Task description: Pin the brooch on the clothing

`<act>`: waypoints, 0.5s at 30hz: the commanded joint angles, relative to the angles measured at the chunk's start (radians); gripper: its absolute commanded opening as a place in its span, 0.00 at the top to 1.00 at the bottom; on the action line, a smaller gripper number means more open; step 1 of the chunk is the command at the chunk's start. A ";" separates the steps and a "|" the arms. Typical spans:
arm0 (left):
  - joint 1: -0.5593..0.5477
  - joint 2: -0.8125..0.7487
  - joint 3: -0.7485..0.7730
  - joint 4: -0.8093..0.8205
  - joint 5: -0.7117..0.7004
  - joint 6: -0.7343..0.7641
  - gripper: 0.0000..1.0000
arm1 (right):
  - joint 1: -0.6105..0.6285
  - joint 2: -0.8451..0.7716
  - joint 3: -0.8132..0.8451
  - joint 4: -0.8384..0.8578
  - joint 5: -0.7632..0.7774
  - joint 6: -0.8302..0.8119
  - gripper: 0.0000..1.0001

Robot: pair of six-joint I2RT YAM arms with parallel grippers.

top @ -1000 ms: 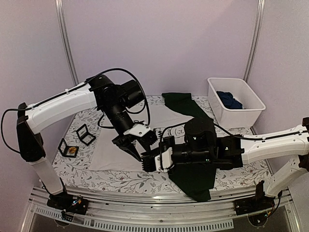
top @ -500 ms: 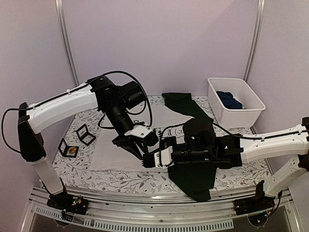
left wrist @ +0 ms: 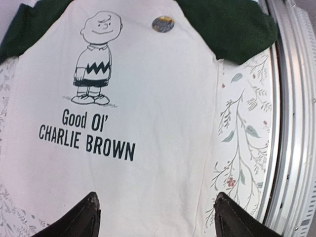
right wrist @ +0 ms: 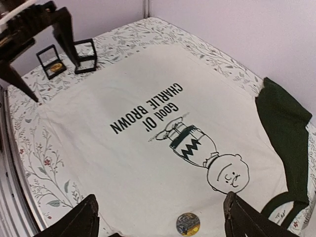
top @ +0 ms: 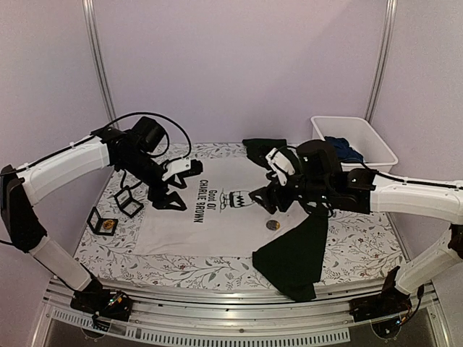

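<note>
Floral-print surface (top: 362, 246), lilac walls. Soft white tee (top: 217, 231) lies flat on it, dark sleeves. Small round shiny brooch (top: 273, 225) sits on the tee's chest. L claw (top: 168, 196) & R claw (top: 266, 201) hang over the tee, arms bent inward, both spread wide, empty.

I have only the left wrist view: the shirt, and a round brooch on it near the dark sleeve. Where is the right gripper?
Observer: The right gripper hangs open over the shirt, close to the brooch.
Operator: Is there any other brooch?
Observer: Left of the shirt, a small black case holds something golden; it is too small to tell what.
Operator: Anything else on the table?
Observer: A white bin at the far right corner holds a dark blue garment.
</note>
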 commanded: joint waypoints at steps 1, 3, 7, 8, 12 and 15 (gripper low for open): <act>0.028 -0.036 -0.100 0.111 -0.238 -0.092 0.18 | -0.089 0.214 0.216 -0.480 0.199 0.450 0.04; 0.037 -0.056 -0.141 0.124 -0.292 -0.093 0.02 | -0.104 0.318 0.284 -0.594 0.201 0.507 0.01; 0.048 -0.082 -0.200 0.138 -0.319 -0.098 0.00 | -0.123 0.483 0.358 -0.683 0.117 0.509 0.06; 0.048 -0.088 -0.213 0.146 -0.319 -0.097 0.01 | -0.127 0.522 0.372 -0.686 0.101 0.503 0.10; 0.051 -0.100 -0.250 0.176 -0.306 -0.096 0.00 | -0.155 0.598 0.419 -0.677 0.060 0.480 0.27; 0.051 -0.100 -0.260 0.185 -0.282 -0.098 0.01 | -0.165 0.631 0.434 -0.667 0.012 0.472 0.31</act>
